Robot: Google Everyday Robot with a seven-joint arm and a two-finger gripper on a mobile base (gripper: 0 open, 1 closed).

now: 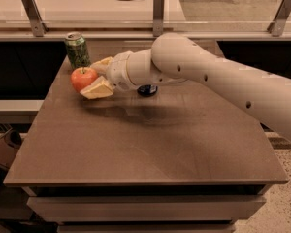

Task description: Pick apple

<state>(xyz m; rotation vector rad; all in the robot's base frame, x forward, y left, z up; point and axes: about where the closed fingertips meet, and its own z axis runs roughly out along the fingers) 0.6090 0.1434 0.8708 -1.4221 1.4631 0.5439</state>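
The apple (82, 77) is round and red-orange with a short stem, at the far left of the brown table (145, 144). My gripper (98, 75) reaches in from the right. Its cream fingers (99, 88) sit on the near and far sides of the apple and are closed on it. The apple is held just above the tabletop. My white arm (208, 76) stretches across the table's back right.
A green can (77, 49) stands upright just behind the apple at the far left corner. A dark blue can (147, 90) shows partly under my arm. A counter with metal posts (158, 13) runs behind the table.
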